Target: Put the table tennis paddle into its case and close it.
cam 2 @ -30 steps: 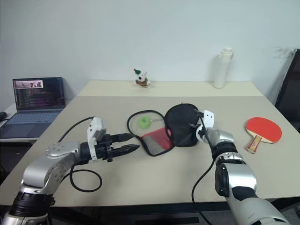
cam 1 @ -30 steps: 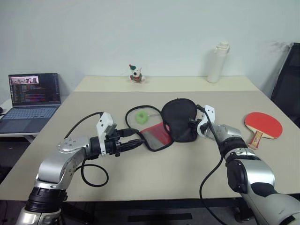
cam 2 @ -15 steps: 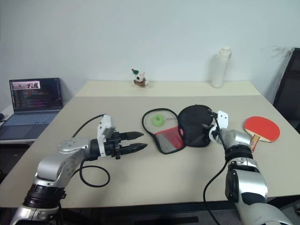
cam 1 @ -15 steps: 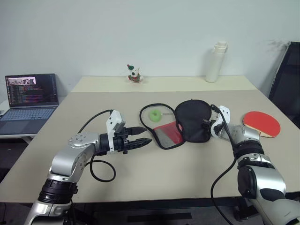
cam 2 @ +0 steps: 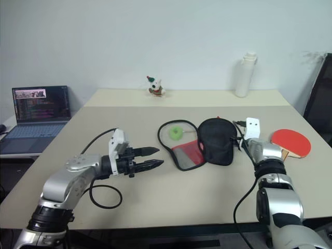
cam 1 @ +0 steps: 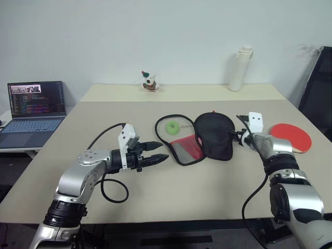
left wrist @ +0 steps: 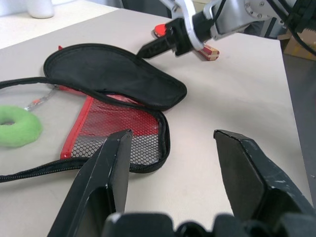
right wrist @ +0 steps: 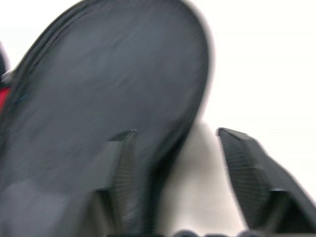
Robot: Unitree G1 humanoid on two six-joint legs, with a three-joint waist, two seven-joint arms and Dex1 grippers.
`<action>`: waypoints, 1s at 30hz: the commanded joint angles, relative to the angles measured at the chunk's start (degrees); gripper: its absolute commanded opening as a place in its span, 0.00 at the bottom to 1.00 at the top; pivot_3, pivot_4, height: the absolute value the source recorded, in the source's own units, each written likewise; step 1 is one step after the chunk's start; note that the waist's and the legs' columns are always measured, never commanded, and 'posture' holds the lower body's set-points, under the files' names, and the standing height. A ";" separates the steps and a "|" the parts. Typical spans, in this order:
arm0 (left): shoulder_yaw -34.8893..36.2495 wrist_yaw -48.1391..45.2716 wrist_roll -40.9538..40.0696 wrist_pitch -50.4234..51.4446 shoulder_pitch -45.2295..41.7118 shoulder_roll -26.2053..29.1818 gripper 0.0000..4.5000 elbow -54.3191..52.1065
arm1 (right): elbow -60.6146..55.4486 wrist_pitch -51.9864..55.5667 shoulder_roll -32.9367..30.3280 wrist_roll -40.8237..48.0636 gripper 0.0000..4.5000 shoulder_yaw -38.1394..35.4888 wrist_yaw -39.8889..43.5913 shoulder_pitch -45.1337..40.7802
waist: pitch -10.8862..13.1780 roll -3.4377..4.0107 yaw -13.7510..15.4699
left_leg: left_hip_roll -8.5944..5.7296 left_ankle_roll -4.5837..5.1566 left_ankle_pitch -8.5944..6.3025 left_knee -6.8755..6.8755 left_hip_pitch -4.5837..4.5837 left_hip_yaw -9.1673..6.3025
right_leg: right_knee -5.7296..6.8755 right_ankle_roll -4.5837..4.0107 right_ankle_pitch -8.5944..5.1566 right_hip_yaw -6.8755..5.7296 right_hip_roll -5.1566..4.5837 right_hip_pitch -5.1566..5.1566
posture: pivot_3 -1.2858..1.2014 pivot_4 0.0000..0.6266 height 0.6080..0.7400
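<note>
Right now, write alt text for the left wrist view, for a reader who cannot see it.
The open left gripper hovers over a beige table, facing the unzipped case, whose black flap lies open beside its red mesh side. A green charm lies beside it, and the right gripper hangs beyond it.

Beige table (cam 1: 218,192): case (cam 1: 207,137), paddle (cam 1: 293,136), bottle (cam 1: 240,68)

The case (cam 1: 213,136) presented as soft matt black cloth, with a red panel behind open black mesh (left wrist: 118,129) and a toothed zip edge; its green charm (cam 1: 171,126) looked foam-like and dull. The table tennis paddle (cam 1: 292,137) showed a smooth red rubber face and a pale wooden handle. The table (cam 1: 171,197) was a smooth, matt beige laminate.
</note>
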 commanded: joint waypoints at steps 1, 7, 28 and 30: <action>0.22 -0.07 -0.56 -0.52 -0.01 -0.12 0.64 -3.16 | -10.05 2.62 -2.62 -0.26 0.99 -1.03 -1.57 2.18 | 0.00 0.00 0.02 | 0.00 0.00 0.00 0.00 0.00 0.00 | 0.01 0.00 0.00 0.00 0.00 0.00 | 0.52 0.24 1.00; -1.53 -1.80 -0.18 -1.68 -2.21 -0.78 0.64 -3.45 | -26.54 9.79 -4.77 -2.44 0.99 -8.17 -15.00 11.42 | 0.00 0.00 0.28 | -0.02 0.00 0.00 0.02 -0.03 -0.03 | 0.00 0.01 -0.01 -0.01 -0.01 0.00 | 0.52 0.24 1.00; -3.16 -3.72 2.66 -5.64 -6.23 -2.82 0.64 2.52 | -13.57 1.59 -0.60 -4.04 0.99 -13.67 -27.11 12.75 | 0.00 0.00 -0.22 | 0.00 0.04 -0.03 -0.04 0.36 0.78 | 0.04 0.36 -0.13 1.17 0.23 -0.01 | 0.52 0.24 1.00; -3.01 -3.56 2.66 -5.61 -5.97 -2.74 0.64 2.34 | -11.87 0.60 -0.87 -3.96 0.99 -13.29 -26.84 12.22 | 0.00 0.00 -0.29 | 0.00 0.05 -0.03 -0.04 0.40 0.88 | 0.04 0.41 -0.10 1.25 0.23 -0.01 | 0.52 0.24 1.00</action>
